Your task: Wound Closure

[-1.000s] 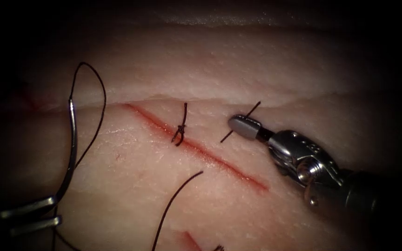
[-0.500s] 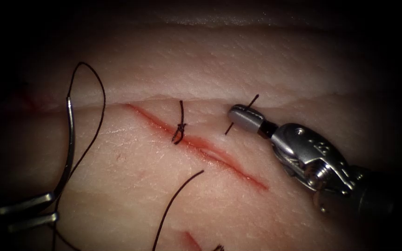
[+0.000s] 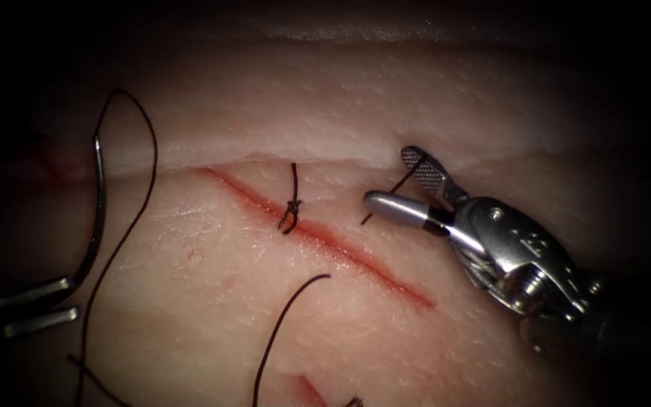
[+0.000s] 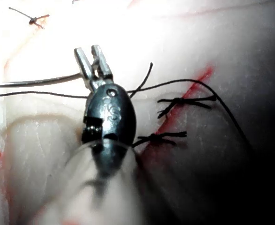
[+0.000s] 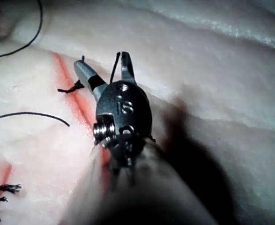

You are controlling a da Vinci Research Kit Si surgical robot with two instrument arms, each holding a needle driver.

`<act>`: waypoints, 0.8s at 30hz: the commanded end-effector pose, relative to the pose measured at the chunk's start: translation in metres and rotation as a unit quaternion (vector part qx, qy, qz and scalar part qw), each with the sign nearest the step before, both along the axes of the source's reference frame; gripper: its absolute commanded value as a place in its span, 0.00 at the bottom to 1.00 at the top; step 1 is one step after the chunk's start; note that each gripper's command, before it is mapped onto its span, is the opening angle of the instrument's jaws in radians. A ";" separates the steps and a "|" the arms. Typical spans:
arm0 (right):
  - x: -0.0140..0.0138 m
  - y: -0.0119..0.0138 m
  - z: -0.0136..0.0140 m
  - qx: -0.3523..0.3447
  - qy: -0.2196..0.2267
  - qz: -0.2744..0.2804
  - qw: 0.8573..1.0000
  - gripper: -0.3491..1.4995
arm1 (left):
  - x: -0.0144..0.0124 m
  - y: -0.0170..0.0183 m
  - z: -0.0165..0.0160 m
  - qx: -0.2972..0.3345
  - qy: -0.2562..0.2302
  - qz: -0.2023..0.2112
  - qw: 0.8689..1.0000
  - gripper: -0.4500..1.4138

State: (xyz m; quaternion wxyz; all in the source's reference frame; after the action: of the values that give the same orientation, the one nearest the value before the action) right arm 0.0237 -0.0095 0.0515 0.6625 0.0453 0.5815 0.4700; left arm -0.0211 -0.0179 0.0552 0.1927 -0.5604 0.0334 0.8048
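The left tool (image 3: 20,309), at the near left edge well clear of the cut (image 3: 318,240), has its jaws closed on the needle (image 3: 96,218) near one end; the needle curves up free of the tissue (image 3: 386,98), thread (image 3: 133,128) looping from its far end. Right of the cut, the right tool (image 3: 399,181) stands with jaws parted, holding nothing, a short cut thread end (image 3: 387,197) between them. A knotted stitch (image 3: 292,203) crosses the cut farther along.

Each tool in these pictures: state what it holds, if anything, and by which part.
The left tool holds the needle near its tip end, off the tissue. The right tool holds nothing; its open jaws straddle a cut thread end.
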 end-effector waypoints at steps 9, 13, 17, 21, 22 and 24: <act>0.0002 0.0003 -0.0003 0.001 0.005 -0.001 1.000 0.82 | 0.0030 0.0010 0.0051 0.030 0.028 -0.046 0.998 0.36; -0.0006 -0.0003 -0.0007 0.000 0.009 -0.006 1.000 0.84 | 0.0040 0.0013 0.0059 0.080 0.026 -0.086 0.993 0.72; -0.0020 -0.0012 -0.0014 0.000 0.011 -0.002 1.000 0.85 | 0.0043 0.0016 0.0059 0.084 0.047 -0.105 0.990 0.97; -0.0038 -0.0021 -0.0022 -0.002 0.012 0.004 1.000 0.85 | 0.0042 0.0018 0.0051 0.094 0.044 -0.102 0.989 0.99; -0.0042 -0.0023 -0.0023 -0.002 0.013 0.004 1.000 0.85 | 0.0042 0.0019 0.0047 0.096 0.045 -0.104 0.989 0.99; -0.0049 -0.0027 -0.0025 -0.002 0.013 0.005 1.000 0.85 | 0.0043 0.0022 0.0039 0.101 0.046 -0.105 0.988 0.99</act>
State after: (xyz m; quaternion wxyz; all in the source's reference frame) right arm 0.0180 -0.0125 0.0485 0.6533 0.0462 0.5900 0.4722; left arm -0.0161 -0.0154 0.0577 0.3320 -0.4908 0.0176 0.8054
